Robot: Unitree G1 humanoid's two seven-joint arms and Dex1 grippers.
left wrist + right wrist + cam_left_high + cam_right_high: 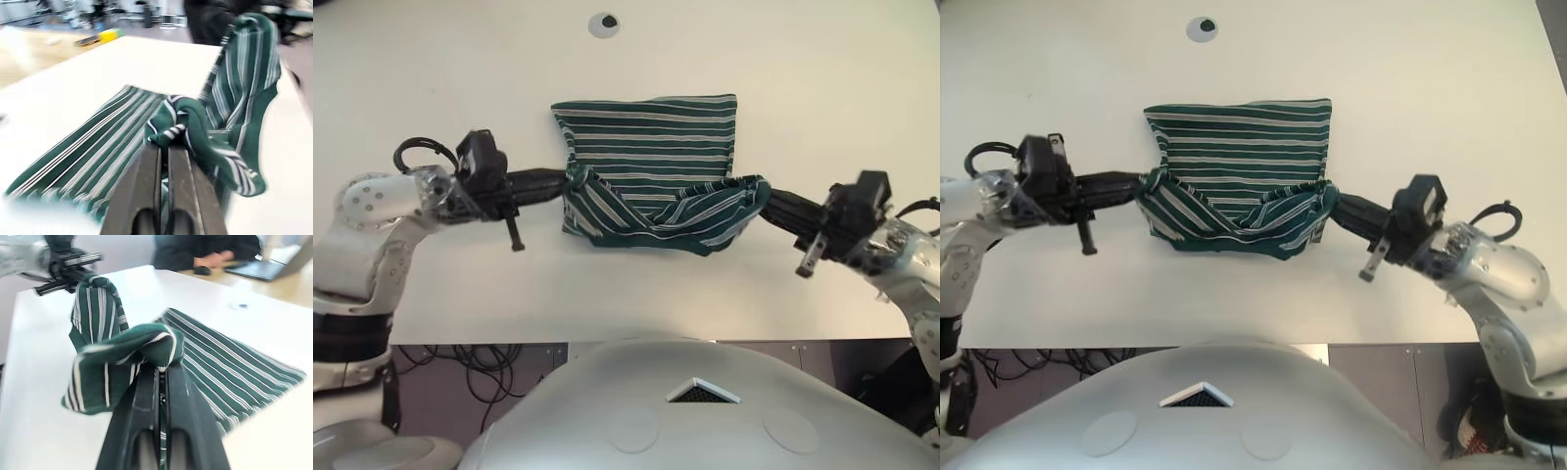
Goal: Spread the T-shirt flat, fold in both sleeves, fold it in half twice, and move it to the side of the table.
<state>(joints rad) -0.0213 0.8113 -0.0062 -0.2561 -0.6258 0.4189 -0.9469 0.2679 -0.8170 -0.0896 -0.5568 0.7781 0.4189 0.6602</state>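
- The T-shirt [651, 137], dark green with thin white stripes, sits mid-table on the white table [431, 78], still being folded.
- Its far half lies flat on the tabletop, with the stripes running side to side.
- Its near edge is up off the surface! It hangs slung between the two grippers and sags in a loose belly at the middle.
- The left gripper [572, 179] comes in from the robot's left, level with the shirt's near left corner. Its jaws are pressed together on a bunched wad of that corner, and cloth spills over the fingertips [146, 171] in the left wrist view.
- The right gripper [764, 191] mirrors it on the robot's right. Its jaws pinch tight on the near right corner, with a fold of striped fabric draped over them.
- Both arms lie low and nearly level, pointing inward at each other with the shirt strung between.
- In the right wrist view, the raised fabric stands as a twisted ridge running toward the opposite gripper.
- A small round grey disc [604, 24] sits in the tabletop near the far edge, well apart from the shirt.
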